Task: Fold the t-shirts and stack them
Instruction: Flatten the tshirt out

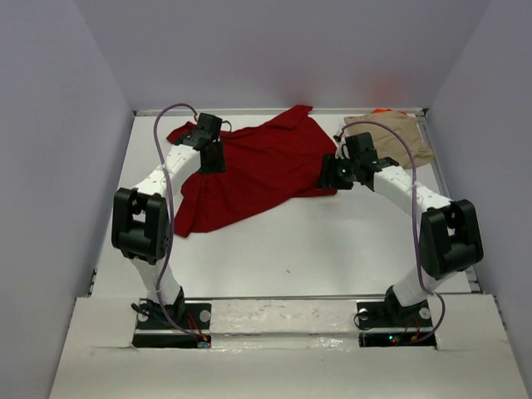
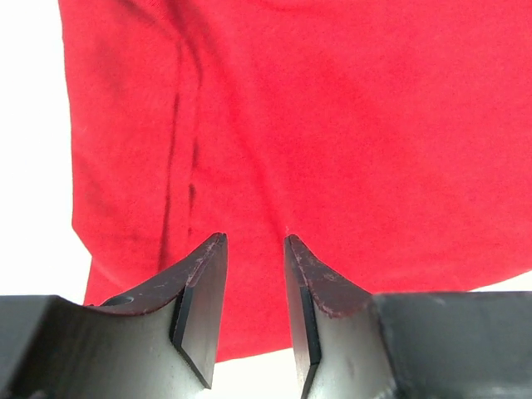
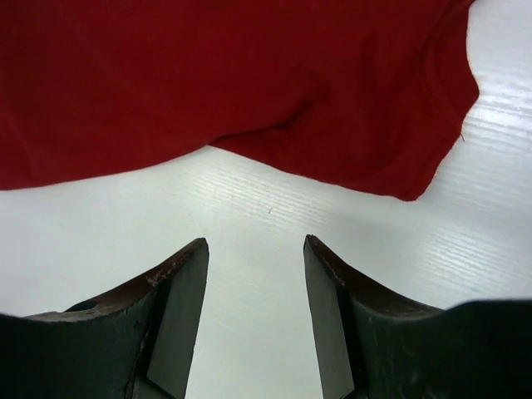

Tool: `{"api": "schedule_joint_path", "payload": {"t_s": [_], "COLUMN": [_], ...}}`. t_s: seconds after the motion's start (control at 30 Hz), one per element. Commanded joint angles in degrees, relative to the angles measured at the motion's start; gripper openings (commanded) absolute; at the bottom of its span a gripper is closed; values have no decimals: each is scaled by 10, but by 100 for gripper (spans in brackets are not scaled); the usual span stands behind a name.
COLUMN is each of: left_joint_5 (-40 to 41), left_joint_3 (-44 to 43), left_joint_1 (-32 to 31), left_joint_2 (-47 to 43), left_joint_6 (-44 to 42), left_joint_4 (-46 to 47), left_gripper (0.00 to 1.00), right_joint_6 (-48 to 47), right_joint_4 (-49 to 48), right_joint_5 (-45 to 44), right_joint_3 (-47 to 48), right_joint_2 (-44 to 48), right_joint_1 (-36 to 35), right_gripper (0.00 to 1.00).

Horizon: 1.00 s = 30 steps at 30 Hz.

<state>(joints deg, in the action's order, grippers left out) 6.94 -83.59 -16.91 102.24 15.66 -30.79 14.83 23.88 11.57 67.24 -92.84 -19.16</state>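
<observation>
Left arm [image 1: 166, 179]: reaches to the far left of the bench [image 1: 332, 249], over the left edge of the dark red t-shirt [image 1: 266, 162].
Left jaws: spread with a narrow gap, tips pointing down at the red cloth. The cloth shows through the gap, and no fold is pinched between them.
Dark red t-shirt, appearance: plain, soft, short-sleeved. It lies open but rumpled and slanted, running from the far centre to the near left. In the left wrist view a stitched seam [image 2: 184, 141] runs down the fabric, and the near edge curves round below it.
Dark red t-shirt, position: flat on the bench between the two arms.
Right jaws: spread wider, over bare white bench, just short of the red hem [image 3: 249, 158]. They hold nothing.
Tan t-shirt [image 1: 403, 137]: plain beige, folded flat in the far right corner, apart from the red one.
Orange fabric [image 1: 381, 110]: a bright sliver at the tan t-shirt's far edge.
</observation>
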Motion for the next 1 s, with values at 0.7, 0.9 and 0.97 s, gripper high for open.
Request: {"api": "schedule_joint_path", "payload": {"t_s": [0.7,0.9,0.97], "left_joint_5": [12,9,0], "left_joint_3": [-10,-13,-8], "left_joint_1": [24,26,28], "left_joint_2": [-7,-4,3], "left_joint_6": [-19,-21,-21], "left_joint_4": [-12,-11,-7], "left_gripper": [43,43,43], "right_joint_6": [294,280,255], "right_joint_4": [-439,-410,-370], "right_joint_5": [416,391,359], "right_joint_3": [-185,-179,-171], "right_joint_2": [-37,-59,-59], "right_joint_1": [206,218,218], "right_gripper": [56,53,53]}}
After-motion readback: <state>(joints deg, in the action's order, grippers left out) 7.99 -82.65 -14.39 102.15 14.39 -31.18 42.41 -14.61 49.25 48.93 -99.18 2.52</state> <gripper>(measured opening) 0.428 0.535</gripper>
